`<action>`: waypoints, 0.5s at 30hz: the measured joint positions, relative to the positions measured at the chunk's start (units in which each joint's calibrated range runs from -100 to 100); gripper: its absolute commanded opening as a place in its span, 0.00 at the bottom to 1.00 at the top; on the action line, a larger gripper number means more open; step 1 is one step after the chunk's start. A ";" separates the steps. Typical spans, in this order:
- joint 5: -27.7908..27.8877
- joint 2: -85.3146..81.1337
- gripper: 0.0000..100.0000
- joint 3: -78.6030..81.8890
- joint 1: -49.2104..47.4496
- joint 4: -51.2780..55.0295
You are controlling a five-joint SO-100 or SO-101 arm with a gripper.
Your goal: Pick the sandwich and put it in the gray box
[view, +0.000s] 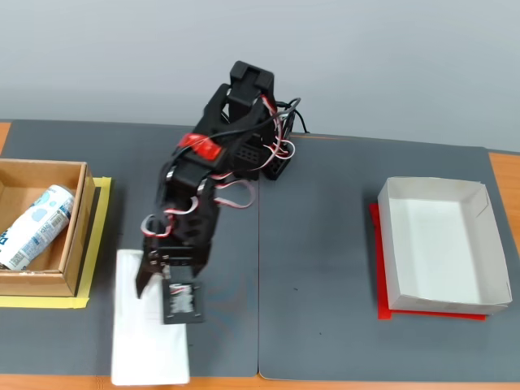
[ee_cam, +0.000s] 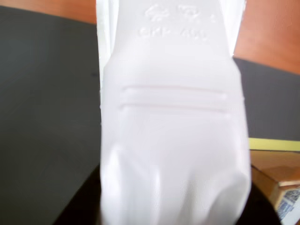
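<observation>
The sandwich (ee_cam: 173, 140) is a white plastic wedge pack that fills the middle of the wrist view, close and blurred, with dark jaw parts at both lower corners beside it. In the fixed view the sandwich (view: 150, 349) lies lengthwise at the front left of the dark mat, its near end blurred. My gripper (view: 154, 291) is right over its far end and shut on it. The gray box (view: 387, 244), a shallow light tray with nothing in it, stands far to the right on a red sheet.
A brown cardboard box (view: 77, 236) holding a white-and-blue can (view: 32, 227) sits at the left on yellow tape (view: 101, 236); its corner (ee_cam: 276, 173) shows in the wrist view. Dark mat (view: 317, 268) lies bare between arm and tray. The table's front edge is near the sandwich.
</observation>
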 measured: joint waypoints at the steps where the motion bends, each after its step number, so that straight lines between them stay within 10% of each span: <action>1: 0.05 -1.27 0.18 0.00 -0.74 0.00; 15: 0.00 -17.59 0.18 0.00 -14.22 1.91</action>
